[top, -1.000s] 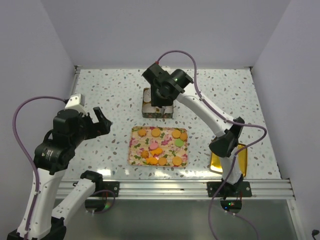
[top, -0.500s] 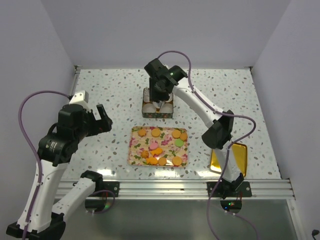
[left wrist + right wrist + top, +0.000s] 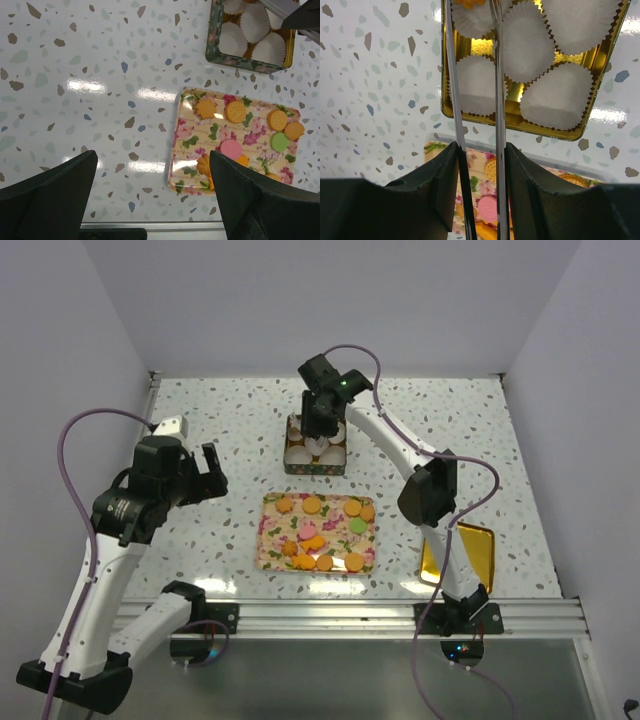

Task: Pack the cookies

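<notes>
The cookies [image 3: 318,533] lie on a flowered tray [image 3: 270,540]: mostly orange rounds, plus a pink one [image 3: 231,148] and a green one [image 3: 279,142]. My right gripper [image 3: 320,430] is over the gold-lined tin [image 3: 292,466]. In the right wrist view this gripper [image 3: 480,147] is shut on metal tongs [image 3: 497,75], whose blades reach over the tin's white paper cups [image 3: 527,45]. An orange cookie [image 3: 468,3] sits in the far-left cup between the blade tips. I cannot tell if the tongs grip it. My left gripper [image 3: 205,475] is open and empty, left of the tray.
The tin's gold lid [image 3: 478,555] lies at the near right by the right arm's base. The speckled table's near edge has a metal rail [image 3: 330,618]. The tin stands just beyond the tray's far edge [image 3: 247,55].
My right gripper has moved a little further back over the tin with the tongs. My left arm has shifted slightly down, still open.
</notes>
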### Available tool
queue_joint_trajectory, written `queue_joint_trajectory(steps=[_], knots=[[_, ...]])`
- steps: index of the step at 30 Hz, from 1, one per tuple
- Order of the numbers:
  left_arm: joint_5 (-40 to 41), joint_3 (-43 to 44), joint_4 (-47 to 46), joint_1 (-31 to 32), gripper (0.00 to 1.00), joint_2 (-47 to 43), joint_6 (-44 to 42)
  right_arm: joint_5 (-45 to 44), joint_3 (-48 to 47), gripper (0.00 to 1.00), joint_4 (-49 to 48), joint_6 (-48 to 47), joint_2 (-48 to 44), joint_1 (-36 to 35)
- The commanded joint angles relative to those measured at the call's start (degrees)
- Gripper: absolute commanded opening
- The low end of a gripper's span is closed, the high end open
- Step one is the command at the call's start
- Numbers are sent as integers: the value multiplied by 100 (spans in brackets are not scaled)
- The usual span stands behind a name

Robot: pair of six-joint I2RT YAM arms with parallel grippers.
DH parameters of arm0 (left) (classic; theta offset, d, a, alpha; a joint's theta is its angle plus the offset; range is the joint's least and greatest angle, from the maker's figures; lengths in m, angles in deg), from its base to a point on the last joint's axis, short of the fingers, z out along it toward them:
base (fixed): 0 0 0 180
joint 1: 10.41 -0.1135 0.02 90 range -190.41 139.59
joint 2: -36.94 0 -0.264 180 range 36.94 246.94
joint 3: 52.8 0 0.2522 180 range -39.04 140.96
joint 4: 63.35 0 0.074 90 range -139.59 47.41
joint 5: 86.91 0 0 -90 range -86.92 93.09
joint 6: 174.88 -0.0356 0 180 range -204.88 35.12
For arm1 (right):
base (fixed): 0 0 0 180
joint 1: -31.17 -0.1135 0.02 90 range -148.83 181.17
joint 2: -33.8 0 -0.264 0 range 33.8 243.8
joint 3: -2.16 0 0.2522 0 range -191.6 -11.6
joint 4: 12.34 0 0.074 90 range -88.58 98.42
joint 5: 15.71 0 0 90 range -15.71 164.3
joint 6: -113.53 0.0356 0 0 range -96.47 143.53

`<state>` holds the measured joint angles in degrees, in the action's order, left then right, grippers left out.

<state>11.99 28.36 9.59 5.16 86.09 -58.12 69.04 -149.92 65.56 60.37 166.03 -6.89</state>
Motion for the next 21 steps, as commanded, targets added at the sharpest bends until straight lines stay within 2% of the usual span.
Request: queue_joint_trajectory(steps=[1, 14, 21], knots=[[111, 221, -249, 42, 100, 16, -128, 200, -275, 42, -306, -107, -48, 44], [-3, 230, -205, 51, 100, -159, -119, 8, -90, 49, -112, -54, -478, 45], [-99, 274, -143, 69, 100, -388, -84, -159, 77, 49, 28, 16, -1153, -60]])
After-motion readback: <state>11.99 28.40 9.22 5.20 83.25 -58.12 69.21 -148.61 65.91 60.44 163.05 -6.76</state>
